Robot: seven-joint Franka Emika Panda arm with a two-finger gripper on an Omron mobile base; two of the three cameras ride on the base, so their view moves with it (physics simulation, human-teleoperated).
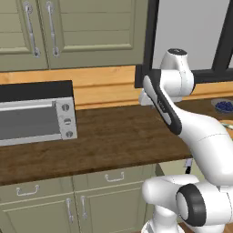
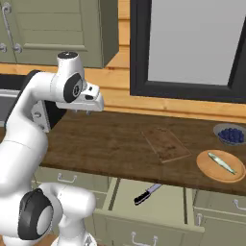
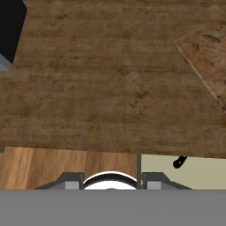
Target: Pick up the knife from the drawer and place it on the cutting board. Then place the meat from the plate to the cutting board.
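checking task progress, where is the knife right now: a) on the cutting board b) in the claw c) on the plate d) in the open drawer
d: the knife lies inside the open drawer below the counter edge, apart from the cutting board.

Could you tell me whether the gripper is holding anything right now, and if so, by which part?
Nothing is held. The gripper hangs above the counter with nothing between its fingertips, while the knife lies in the open drawer.

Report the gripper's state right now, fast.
Gripper: empty, poised above the counter, touching nothing; its jaws are open. The knife lies in the open drawer.
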